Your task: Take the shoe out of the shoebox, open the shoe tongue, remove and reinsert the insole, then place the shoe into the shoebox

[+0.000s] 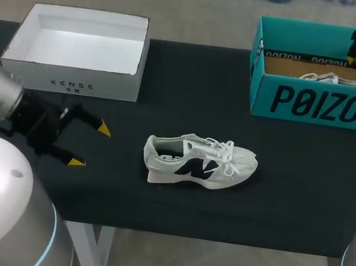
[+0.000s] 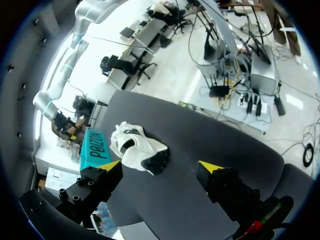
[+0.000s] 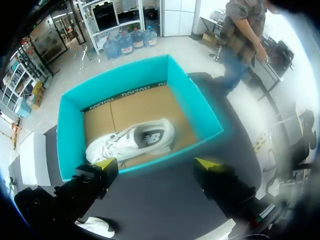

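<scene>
A white shoe with a dark side mark lies on its sole in the middle of the black table, toe pointing right. In the left wrist view this shoe lies ahead of my left gripper. The left gripper is open, well to the left of the shoe and touching nothing. A teal shoebox stands at the back right and holds a second white shoe. My right gripper hovers open above the teal shoebox, over its near wall, with nothing between its fingers.
An open white box stands at the back left of the table. The black tabletop lies bare around the shoe and toward the front edge.
</scene>
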Available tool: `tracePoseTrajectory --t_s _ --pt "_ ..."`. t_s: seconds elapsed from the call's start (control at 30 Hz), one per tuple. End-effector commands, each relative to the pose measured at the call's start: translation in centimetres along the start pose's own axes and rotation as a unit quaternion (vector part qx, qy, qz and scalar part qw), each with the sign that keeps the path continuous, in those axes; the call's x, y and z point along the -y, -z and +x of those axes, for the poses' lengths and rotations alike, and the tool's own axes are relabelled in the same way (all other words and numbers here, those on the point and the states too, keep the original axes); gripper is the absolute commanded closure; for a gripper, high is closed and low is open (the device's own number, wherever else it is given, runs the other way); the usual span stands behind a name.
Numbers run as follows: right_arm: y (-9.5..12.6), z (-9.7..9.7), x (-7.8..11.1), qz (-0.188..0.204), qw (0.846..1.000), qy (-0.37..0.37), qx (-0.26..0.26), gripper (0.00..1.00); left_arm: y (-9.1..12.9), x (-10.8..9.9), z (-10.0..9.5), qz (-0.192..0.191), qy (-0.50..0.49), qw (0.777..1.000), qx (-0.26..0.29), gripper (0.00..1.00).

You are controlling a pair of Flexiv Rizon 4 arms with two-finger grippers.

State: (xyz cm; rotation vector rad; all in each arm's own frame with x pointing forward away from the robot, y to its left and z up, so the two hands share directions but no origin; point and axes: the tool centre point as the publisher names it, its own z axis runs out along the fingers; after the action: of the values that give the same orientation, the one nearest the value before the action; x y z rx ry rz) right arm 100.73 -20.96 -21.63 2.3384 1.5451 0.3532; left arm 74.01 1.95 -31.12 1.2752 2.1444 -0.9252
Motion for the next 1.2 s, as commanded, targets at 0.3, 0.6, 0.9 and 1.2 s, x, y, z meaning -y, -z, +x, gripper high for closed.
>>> tracePoseTrajectory --t_s 0.3,0.6,0.9,1.2 --pt "-0.1 0.0 0.0 -0.001 1.0 -0.001 0.0 0.0 0.0 -1.1 -0.6 0.213 0.307 0.919 0.126 0.0" --pt "-0.1 0.0 0.0 -0.001 1.0 -0.001 0.0 0.0 -2.9 -1.3 0.9 0.295 0.467 0.818 0.16 0.0" --pt "-0.1 0.0 0.0 -0.001 1.0 -0.001 0.0 0.0 -4.0 -0.4 2.2 0.293 0.532 0.775 0.171 0.0" --pt "-0.1 0.0 0.0 -0.001 1.0 -0.001 0.0 0.0 -5.7 -0.7 3.6 0.268 0.569 0.755 0.186 0.0"
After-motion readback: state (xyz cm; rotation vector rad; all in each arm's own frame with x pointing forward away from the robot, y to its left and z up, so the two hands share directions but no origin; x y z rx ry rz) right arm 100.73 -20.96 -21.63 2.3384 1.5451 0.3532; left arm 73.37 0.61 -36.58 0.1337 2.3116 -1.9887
